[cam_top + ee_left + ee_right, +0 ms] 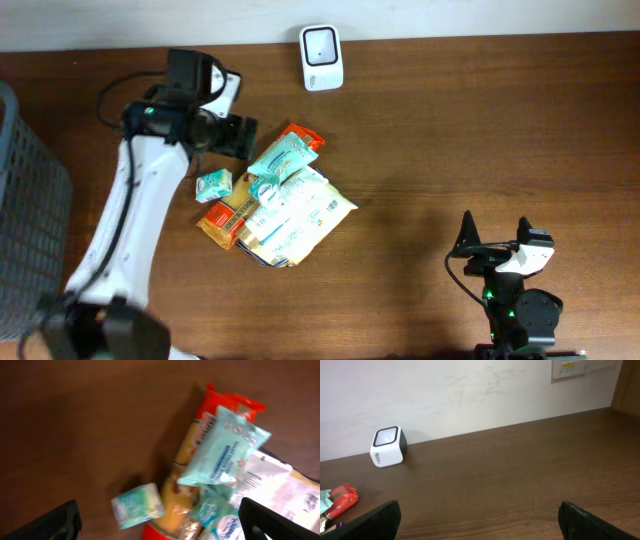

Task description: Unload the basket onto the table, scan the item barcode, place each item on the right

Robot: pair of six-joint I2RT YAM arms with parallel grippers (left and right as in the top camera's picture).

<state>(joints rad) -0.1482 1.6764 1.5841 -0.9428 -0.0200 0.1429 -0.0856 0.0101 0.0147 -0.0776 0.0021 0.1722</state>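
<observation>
Brown table [450, 130] carries piled packets [285, 205]; grey basket [30, 220] contents indiscernible.

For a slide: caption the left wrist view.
Open left gripper over flat teal plastic wipes pack atop red-orange plastic pouch.

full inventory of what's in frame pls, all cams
barcode scanner: 1, white with a black face, far edge of the table
wipes packet: 1, teal, on top of the pile
small packet: 1, teal, at the pile's left edge
red-orange packet: 1, under the wipes packet, red end poking out toward the scanner
white packets: count unclear, white with print, right side of the pile
basket: 1, grey mesh, table's left edge
table: 1, brown wood
wall plate: 1, pale, on the wall behind
left arm: white and black, at the pile's left side, jaws open and empty
right arm: black and white, near right, jaws open and empty
</observation>
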